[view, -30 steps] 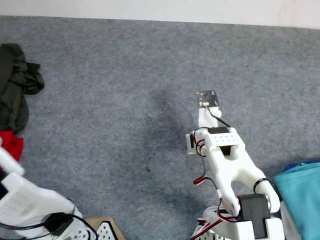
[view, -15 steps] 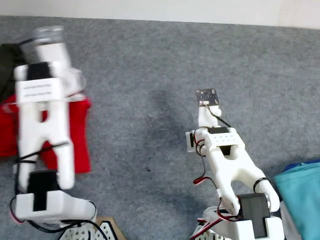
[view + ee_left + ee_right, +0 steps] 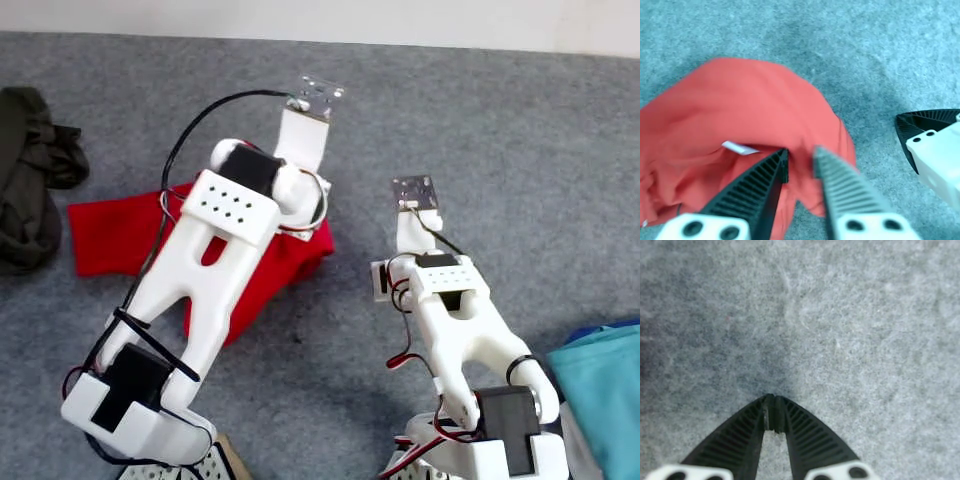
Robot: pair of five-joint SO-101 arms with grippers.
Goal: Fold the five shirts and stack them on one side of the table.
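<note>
The red shirt (image 3: 110,235) lies crumpled, long axis left-right. The left hand (image 3: 800,162) has released its right end; the right hand (image 3: 774,412) is closed, empty.

- The white left arm (image 3: 200,290) has swung from the near-left corner out toward the middle of the grey felt table (image 3: 520,120).
- The red cloth shirt (image 3: 110,235), now released by the left gripper (image 3: 800,159), has been dragged from the left edge toward the centre.

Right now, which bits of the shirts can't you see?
- Red shirt: middle hidden under the left arm, high view.
- Teal shirt: cut off by the high view's right edge.
- Dark shirt: cut off by the left edge; crumpled, shape unclear.
</note>
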